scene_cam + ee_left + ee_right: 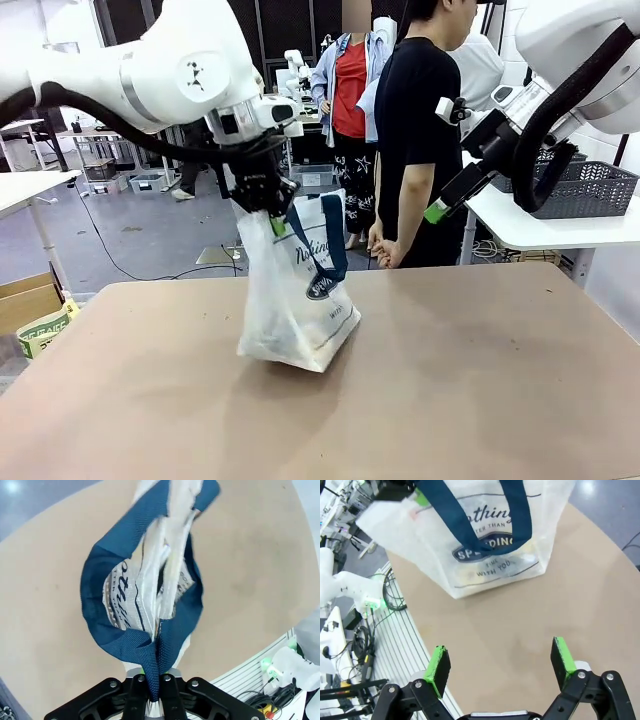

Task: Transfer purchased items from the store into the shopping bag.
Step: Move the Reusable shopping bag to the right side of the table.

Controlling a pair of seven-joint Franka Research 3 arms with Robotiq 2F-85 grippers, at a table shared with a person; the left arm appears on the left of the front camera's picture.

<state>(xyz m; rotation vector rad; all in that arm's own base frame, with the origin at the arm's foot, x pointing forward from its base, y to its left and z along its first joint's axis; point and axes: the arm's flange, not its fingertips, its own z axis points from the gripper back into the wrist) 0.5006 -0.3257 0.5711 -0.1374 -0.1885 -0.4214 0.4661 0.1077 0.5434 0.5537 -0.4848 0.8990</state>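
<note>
"Where is the shopping bag [297, 300]?"

"On the surface [450, 380], near the middle. It leans over."

"What has hold of it?"

"The left hand [150, 690] is pinched tight on a blue strap [150, 652] at the bag's 12 o'clock."

"And the right hand [501, 666]?"

"It hangs wide open with nothing in it, up at 2 o'clock from the bag."

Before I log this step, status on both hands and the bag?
Left hand shut on shopping bag handle, bag base on table. Right hand open, raised clear. Nothing in the way.
</note>
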